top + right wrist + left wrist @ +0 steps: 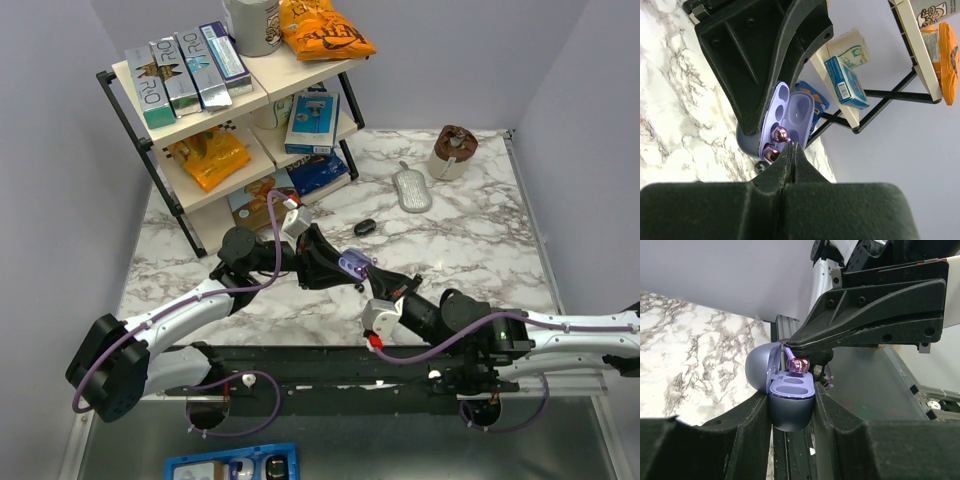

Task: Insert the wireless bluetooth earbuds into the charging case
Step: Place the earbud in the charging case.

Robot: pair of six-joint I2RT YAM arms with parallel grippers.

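My left gripper (790, 399) is shut on the dark grey charging case (790, 412), held up above the marble table with its lid (760, 371) swung open. In the top view the case (353, 266) sits between both grippers. My right gripper (792, 146) is shut, and its tips pinch the thin lilac stem of a shiny pink earbud (780, 133) right over the lilac tray. A second pink earbud (771, 152) sits in the well beside it. From the left wrist view, the right gripper (790, 347) reaches in from above and one earbud (799, 365) touches the tray's far end.
A three-tier shelf (230, 110) with boxes and snack bags stands at the back left. On the table lie a small dark object (365, 227), a grey oval item (412, 190) and a brown cup (453, 152). A blue tray (232, 466) sits below the arm bases.
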